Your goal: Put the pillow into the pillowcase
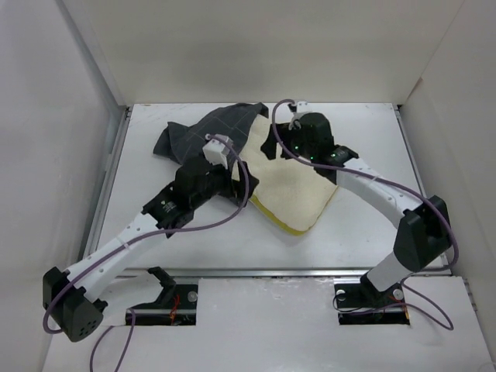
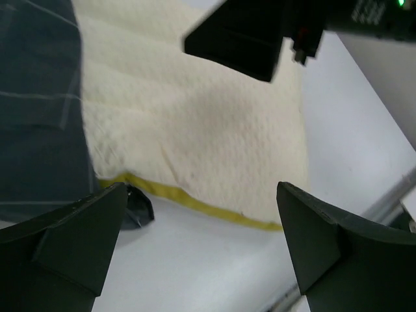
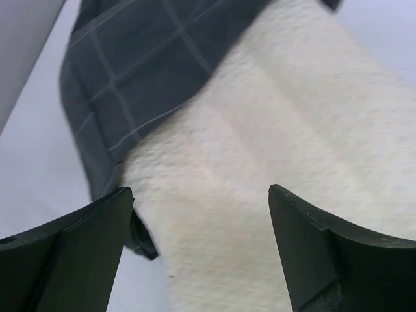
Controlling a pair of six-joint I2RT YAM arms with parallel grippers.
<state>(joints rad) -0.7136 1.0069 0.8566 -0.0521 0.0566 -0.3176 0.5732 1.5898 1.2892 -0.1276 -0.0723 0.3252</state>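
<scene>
White table (image 1: 232, 249), pale walls (image 1: 46, 116) around it, metal rail (image 1: 271, 272) at near edge

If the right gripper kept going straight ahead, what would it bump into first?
Probably the pillow: its cream surface fills the gap between the right gripper's open jaws, though depth is unclear.

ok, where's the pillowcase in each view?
Top external: pillowcase upper centre, bunched at the far-left end of the pillow.
Left wrist: along the left edge, bordering the pillow.
Right wrist: upper left, against the pillow.
Shared landmark: the cream pillow meeting the dark checked fabric.
</scene>
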